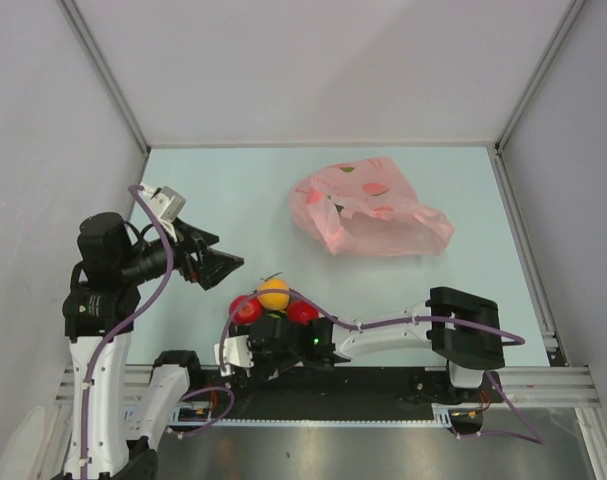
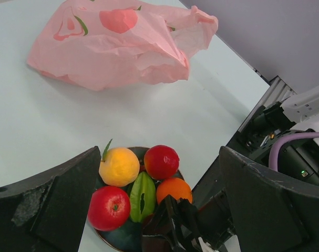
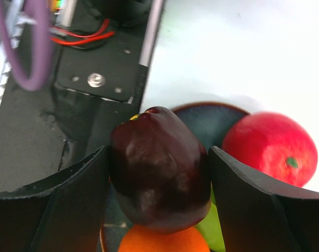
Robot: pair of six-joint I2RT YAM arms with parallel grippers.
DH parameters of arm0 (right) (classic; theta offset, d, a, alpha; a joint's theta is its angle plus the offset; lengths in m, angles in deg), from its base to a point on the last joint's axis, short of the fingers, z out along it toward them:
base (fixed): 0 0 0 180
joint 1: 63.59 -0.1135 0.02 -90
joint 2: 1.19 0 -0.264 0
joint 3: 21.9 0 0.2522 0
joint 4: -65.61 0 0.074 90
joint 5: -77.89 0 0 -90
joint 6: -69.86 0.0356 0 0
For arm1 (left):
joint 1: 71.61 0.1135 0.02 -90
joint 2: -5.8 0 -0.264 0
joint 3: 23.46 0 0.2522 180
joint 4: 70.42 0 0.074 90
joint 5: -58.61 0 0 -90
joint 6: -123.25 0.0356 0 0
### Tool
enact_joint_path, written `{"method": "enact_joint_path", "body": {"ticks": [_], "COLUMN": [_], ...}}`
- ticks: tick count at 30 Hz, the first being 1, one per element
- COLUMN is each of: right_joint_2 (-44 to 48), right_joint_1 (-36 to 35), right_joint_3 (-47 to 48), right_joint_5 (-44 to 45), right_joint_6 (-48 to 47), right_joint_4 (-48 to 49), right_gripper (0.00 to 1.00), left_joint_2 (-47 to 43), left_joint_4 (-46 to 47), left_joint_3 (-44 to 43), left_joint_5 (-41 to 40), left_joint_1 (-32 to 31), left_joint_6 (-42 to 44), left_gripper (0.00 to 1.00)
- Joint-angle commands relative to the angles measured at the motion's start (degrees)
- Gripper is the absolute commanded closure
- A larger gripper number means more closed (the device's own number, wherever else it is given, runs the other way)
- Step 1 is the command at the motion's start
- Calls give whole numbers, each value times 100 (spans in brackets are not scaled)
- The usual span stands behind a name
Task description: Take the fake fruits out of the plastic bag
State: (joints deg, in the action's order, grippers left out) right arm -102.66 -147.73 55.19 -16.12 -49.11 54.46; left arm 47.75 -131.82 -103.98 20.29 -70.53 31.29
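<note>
The pink plastic bag (image 1: 368,215) lies crumpled at mid-table, also in the left wrist view (image 2: 117,44). A dark plate (image 2: 117,236) near the front edge holds a yellow fruit (image 2: 119,166), a red fruit (image 2: 161,161), an orange (image 2: 174,190), a green piece (image 2: 142,196) and a red apple (image 2: 109,208). My right gripper (image 3: 159,153) is shut on a dark maroon fruit (image 3: 159,173) just above the plate's near side (image 1: 273,328). My left gripper (image 1: 223,270) is open and empty, hovering left of the plate (image 2: 159,157).
The right arm (image 1: 403,330) stretches across the front of the table to the plate. The metal rail (image 1: 383,385) runs along the near edge. Grey walls enclose the table on three sides.
</note>
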Motion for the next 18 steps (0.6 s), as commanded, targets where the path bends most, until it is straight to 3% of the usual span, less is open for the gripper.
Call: {"method": "enact_joint_path", "body": {"ticks": [1, 14, 18], "right_joint_2": [128, 93, 84], "right_joint_1": [20, -6, 29], "right_joint_3": [-14, -5, -5], "right_joint_5": [566, 805, 841], "right_joint_6": [901, 1526, 1552], "right_joint_4": [266, 187, 204], "right_gripper": [41, 31, 20], "left_joint_2": [6, 50, 59], "left_joint_4": [228, 352, 352], "left_joint_3": [49, 120, 111], "left_joint_5": [176, 202, 202], "left_joint_1": [68, 76, 85], "left_joint_6": [-147, -209, -200], "left_gripper": [1, 0, 0]}}
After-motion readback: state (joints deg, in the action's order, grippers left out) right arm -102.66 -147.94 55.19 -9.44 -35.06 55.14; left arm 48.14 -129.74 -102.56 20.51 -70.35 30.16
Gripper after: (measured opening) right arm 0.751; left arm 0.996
